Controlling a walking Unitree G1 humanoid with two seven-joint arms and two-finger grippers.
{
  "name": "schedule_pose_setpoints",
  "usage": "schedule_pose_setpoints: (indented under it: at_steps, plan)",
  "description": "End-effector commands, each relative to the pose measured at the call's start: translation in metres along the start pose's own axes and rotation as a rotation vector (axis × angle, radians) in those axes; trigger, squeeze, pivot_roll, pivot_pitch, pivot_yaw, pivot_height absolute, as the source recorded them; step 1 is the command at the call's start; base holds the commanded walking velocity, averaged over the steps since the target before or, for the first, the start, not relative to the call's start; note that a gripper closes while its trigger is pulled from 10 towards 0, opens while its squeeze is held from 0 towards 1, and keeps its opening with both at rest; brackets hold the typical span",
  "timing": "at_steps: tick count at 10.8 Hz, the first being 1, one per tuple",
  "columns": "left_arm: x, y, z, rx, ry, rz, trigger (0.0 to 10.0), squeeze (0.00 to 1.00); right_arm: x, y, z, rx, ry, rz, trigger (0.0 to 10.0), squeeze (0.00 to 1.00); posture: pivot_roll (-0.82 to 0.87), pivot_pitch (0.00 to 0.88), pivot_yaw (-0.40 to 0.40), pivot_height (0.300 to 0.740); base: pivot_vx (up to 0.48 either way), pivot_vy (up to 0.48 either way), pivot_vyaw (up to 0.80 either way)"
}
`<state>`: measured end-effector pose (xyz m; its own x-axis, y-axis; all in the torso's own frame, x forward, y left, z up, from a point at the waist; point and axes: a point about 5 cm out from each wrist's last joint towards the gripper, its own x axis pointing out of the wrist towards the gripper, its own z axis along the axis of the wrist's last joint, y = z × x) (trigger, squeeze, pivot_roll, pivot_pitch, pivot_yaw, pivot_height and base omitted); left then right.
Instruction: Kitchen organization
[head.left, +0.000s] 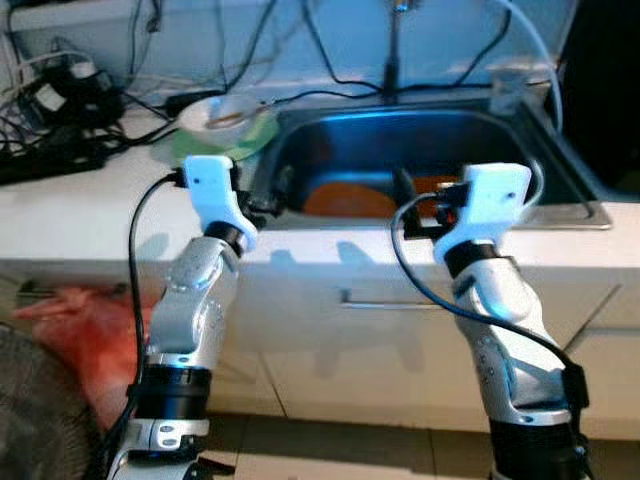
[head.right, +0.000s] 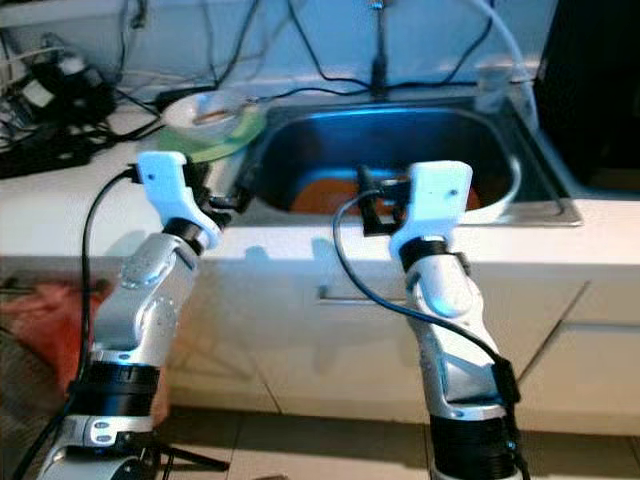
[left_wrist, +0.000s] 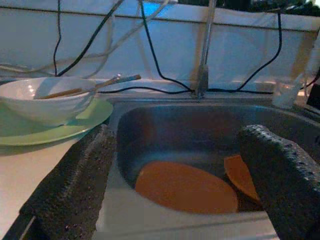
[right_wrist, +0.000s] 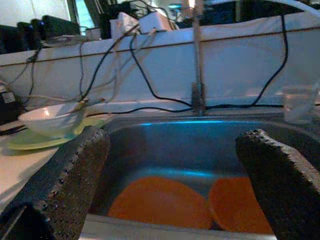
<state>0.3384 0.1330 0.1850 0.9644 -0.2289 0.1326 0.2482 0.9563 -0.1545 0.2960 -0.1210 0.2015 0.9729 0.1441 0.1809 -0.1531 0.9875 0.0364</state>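
Both arms reach over the front edge of the white counter (head.left: 90, 215) toward the steel sink (head.left: 520, 135), the left gripper (left_wrist: 175, 190) and the right gripper (right_wrist: 175, 185) each empty with fingers spread wide. Two orange plates (right_wrist: 160, 202) lie in the sink basin. On the counter just left of the sink, a white bowl (left_wrist: 47, 100) with chopsticks (left_wrist: 90, 87) sits on a green plate (left_wrist: 75, 125)

I hold both arms raised in front of me, elbows bent, wrists angled forward toward twelve o'clock. My left gripper (left_wrist: 175, 190) sits at about eleven o'clock, fingers (left_wrist: 75, 185) spread wide. My right gripper (right_wrist: 172, 185) sits at about one o'clock, fingers (right_wrist: 280, 185) likewise spread, holding nothing.
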Motion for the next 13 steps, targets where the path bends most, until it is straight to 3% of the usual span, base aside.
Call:
schedule_pose_setpoints:
  at_steps: [1, 6, 13]
  plan:
    - [0.001, 0.003, 0.004, 0.004, -0.005, 0.006, 10.0, 0.0, 0.0, 0.004, 0.001, 0.009, -0.001, 0.015, 10.0, 0.0, -0.05, 0.0, 0.123, 0.74, 0.0, 0.0, 0.0]
    - [0.002, 0.002, 0.004, 0.027, -0.004, -0.006, 10.0, 0.0, 0.0, 0.003, 0.0, 0.0, 0.002, 0.011, 10.0, 0.0, -0.05, 0.0, 0.127, 0.74, 0.058, 0.0, 0.0]
    - [0.002, 0.003, 0.006, 0.021, -0.013, 0.013, 10.0, 0.0, 0.002, 0.013, 0.012, -0.069, -0.042, 0.07, 10.0, 0.0, -0.05, 0.0, 0.123, 0.74, 0.478, 0.0, 0.0]
